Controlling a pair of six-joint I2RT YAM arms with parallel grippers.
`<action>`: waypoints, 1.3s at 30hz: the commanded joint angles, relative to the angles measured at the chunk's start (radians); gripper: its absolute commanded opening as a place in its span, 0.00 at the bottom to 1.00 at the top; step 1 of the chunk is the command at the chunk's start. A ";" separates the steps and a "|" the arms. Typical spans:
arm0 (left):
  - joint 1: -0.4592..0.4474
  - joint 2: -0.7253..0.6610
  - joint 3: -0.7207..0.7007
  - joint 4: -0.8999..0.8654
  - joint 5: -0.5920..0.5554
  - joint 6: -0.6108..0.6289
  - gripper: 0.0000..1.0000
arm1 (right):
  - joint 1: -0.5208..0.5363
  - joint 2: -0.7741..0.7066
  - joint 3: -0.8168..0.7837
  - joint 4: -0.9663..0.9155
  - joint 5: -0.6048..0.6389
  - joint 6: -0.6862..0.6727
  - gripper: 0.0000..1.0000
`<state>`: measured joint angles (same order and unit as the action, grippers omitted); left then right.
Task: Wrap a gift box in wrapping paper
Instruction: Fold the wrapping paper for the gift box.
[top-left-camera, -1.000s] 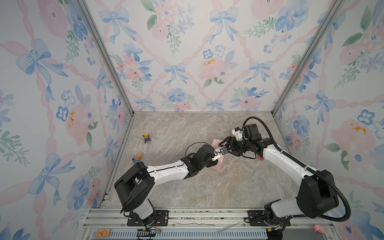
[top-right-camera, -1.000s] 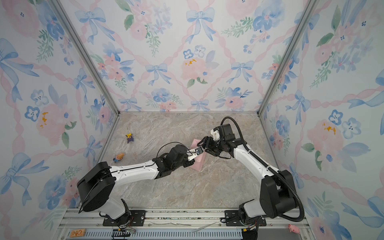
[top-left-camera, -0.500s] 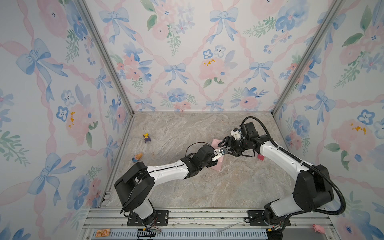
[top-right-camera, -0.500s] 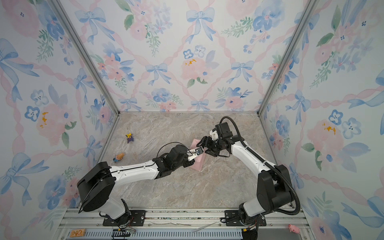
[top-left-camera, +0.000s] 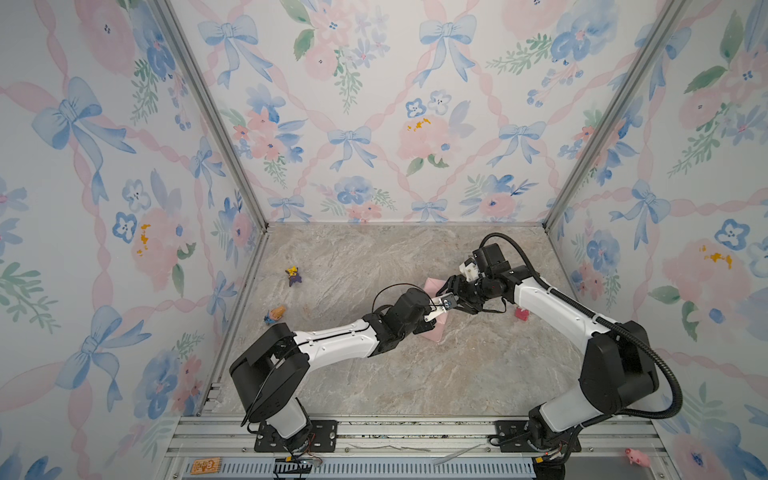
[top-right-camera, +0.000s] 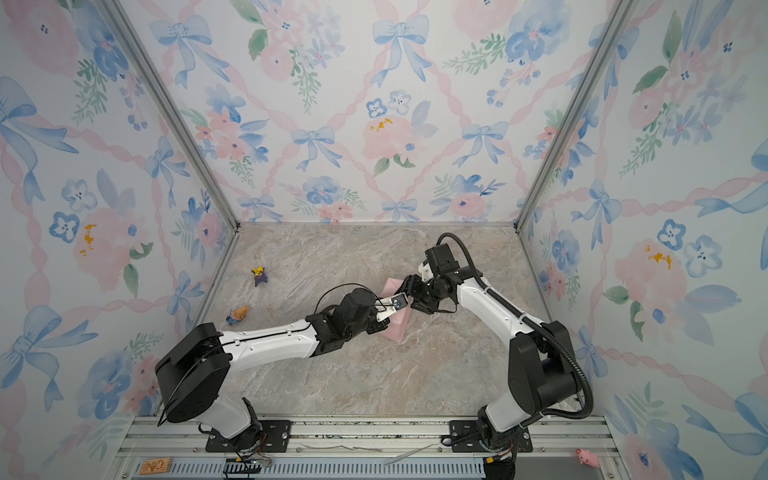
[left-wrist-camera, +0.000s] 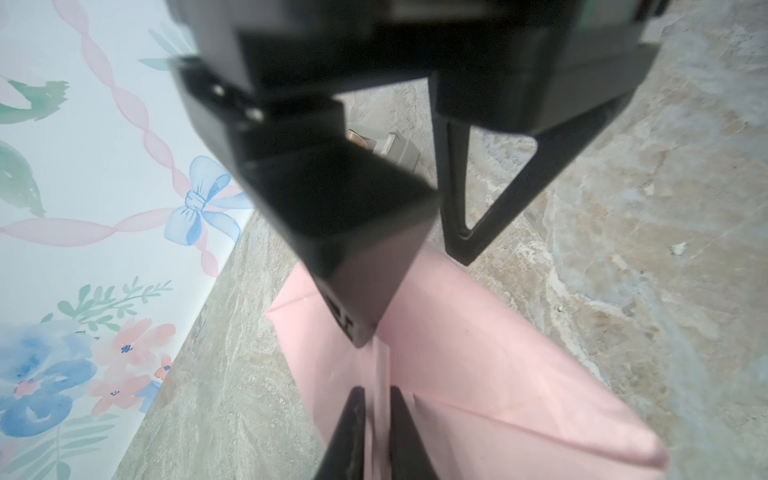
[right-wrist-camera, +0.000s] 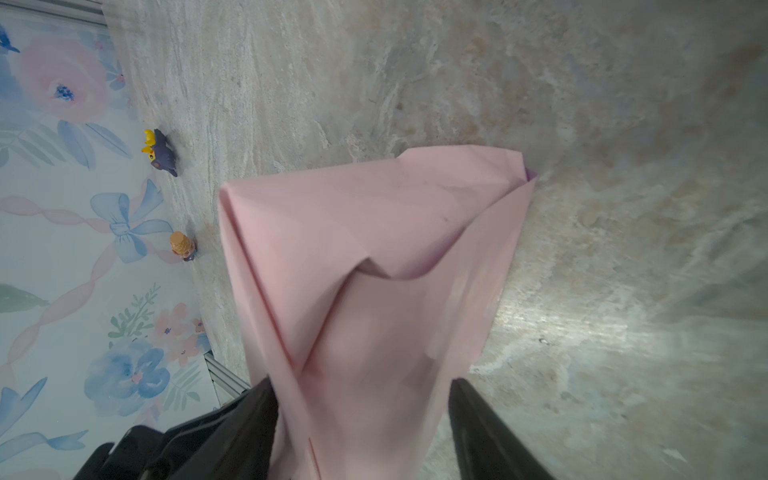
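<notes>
Paper (right-wrist-camera: 374, 249) — folded up, pink side out — is lying on the table (top-left-camera: 374, 257), near its middle. My left gripper (left-wrist-camera: 376, 392) is pinching an edge of the paper (left-wrist-camera: 380, 374), jaws nearly closed. My right gripper (right-wrist-camera: 361, 384) is straddling the paper, jaws wide — I cannot tell whether they are squeezing it.

**Robot test booth in a laboratory.**
Three wallpapered panels (top-left-camera: 374, 104) printed with bows and flowers are fastened to bare metal corner posts (top-left-camera: 216, 124) and enclose a stone-patterned tabletop (top-left-camera: 415, 382). Along its open front edge runs a slotted aluminium rail (top-left-camera: 415, 432), to which the left arm (top-left-camera: 332, 345) and the right arm (top-left-camera: 552, 307) are bolted, cables exposed. Small toy figures (top-left-camera: 294, 275) lie scattered as props; the decoration is a staged backdrop, not a lived-in room.
</notes>
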<state>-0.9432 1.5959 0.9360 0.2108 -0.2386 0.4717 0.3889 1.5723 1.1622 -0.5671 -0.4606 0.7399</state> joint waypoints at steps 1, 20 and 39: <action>-0.014 0.031 0.004 -0.100 0.042 0.008 0.19 | 0.013 0.015 0.017 -0.036 0.043 -0.022 0.65; 0.147 -0.186 -0.050 -0.047 0.355 -0.538 0.60 | 0.027 0.019 -0.023 0.011 0.040 -0.055 0.56; 0.252 0.000 -0.097 0.045 0.463 -0.851 0.53 | 0.012 -0.030 -0.057 0.117 -0.021 -0.054 0.62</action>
<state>-0.6910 1.5810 0.8715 0.2508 0.2592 -0.3542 0.4065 1.5764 1.1076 -0.4408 -0.4713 0.6930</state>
